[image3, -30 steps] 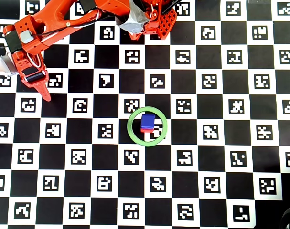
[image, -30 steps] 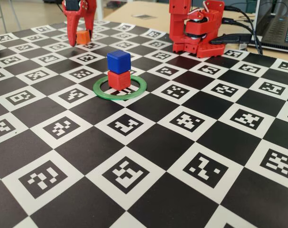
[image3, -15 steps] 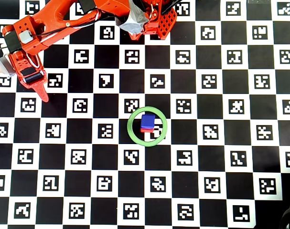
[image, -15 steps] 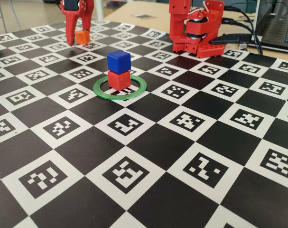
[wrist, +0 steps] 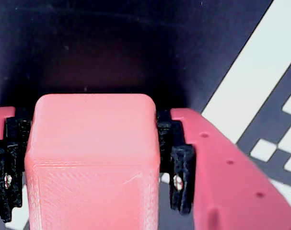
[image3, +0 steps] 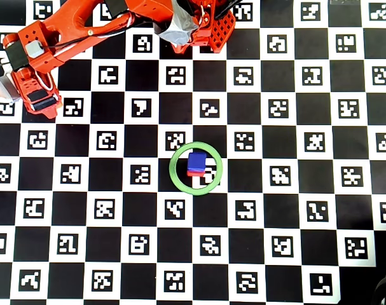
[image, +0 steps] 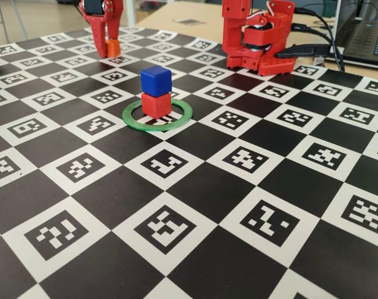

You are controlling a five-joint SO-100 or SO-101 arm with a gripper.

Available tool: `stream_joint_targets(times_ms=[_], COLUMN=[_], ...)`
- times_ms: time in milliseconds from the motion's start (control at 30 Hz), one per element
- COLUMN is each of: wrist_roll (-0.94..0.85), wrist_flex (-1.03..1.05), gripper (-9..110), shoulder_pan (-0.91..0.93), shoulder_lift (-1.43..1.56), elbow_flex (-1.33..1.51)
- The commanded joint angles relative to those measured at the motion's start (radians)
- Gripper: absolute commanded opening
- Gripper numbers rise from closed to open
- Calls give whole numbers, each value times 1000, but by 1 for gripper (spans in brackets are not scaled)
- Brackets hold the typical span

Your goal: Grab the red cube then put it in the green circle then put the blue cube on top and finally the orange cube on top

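My tool [image: 109, 51] grips the orange cube [image: 113, 48], seemingly just above the checkered tabletop [image: 195, 187], upper left; open squares surround it.

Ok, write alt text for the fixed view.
A small blue plastic cube sits stacked on a small red plastic cube inside a thin green plastic ring on a checkerboard marker mat. Far behind, the red two-finger gripper grips a small orange plastic cube.
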Motion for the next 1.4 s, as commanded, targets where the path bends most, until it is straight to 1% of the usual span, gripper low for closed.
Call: stream_joint_targets(times_ms=[0,233,667,833,1000,1267,1367], wrist_roll=[18,104,153,245,434,939,1091], wrist_flex=[32,123,434,528,609,617,617], gripper=[6,5,4,4,4,4,4], shoulder_pan=[-8,-14,-8,-61,-184,-442,-549], shoulder_lift=[77,175,451,506,548,511,515], elbow_flex=[-74,-114,-210,-247,-261,-253,-218])
